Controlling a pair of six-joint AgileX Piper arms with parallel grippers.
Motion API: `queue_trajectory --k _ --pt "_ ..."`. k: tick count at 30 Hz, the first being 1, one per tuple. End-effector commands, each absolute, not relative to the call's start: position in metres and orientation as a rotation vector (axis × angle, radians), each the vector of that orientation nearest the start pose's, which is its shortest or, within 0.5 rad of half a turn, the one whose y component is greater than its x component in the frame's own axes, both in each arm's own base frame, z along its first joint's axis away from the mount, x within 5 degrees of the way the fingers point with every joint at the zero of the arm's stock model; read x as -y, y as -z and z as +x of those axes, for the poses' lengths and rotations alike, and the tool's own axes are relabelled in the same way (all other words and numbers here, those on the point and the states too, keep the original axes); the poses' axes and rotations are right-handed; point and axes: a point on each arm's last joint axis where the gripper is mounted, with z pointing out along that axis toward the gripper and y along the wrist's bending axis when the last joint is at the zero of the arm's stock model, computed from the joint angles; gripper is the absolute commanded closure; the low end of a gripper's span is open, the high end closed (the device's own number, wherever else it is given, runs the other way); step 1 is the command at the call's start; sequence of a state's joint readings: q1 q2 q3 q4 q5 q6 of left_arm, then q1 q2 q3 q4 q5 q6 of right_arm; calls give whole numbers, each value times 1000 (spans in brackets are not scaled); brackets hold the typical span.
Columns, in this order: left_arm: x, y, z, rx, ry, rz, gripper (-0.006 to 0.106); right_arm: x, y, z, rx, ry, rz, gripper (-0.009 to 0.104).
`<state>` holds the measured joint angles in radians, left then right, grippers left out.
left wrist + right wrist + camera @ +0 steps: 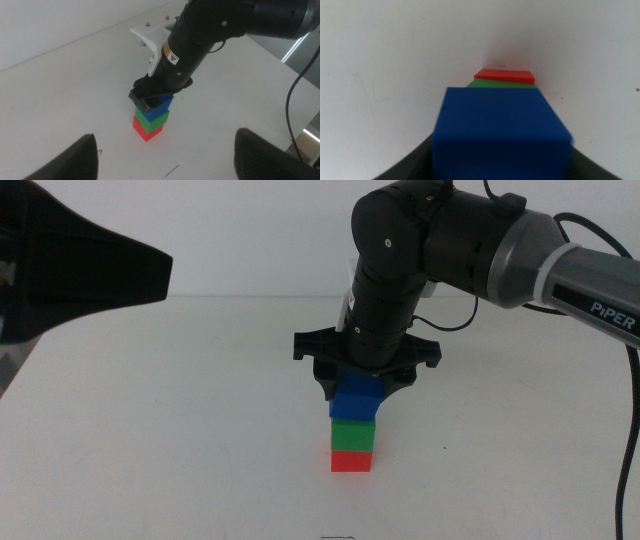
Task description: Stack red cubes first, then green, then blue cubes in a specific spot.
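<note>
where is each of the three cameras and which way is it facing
Middle view: in front, looking forward and down at the table; the right gripper comes from the right, its jaws around the blue cube on the green cube and red cube.
Left wrist view: on the waiting left arm, looking across at the stack; left gripper open.
Right wrist view: looking down past the blue cube.
All three share the stack.
</note>
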<state>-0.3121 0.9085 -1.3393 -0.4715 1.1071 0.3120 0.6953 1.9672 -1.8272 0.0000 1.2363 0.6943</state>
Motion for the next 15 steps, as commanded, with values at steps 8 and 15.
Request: queue_trajectory --k 8,15 --pt "78 -482 116 -1925 613 623 7 -260 -321 314 -2881 -277 -14 30" --pt "78 -482 116 -1925 613 623 7 -254 -341 306 -2840 -321 -17 28"
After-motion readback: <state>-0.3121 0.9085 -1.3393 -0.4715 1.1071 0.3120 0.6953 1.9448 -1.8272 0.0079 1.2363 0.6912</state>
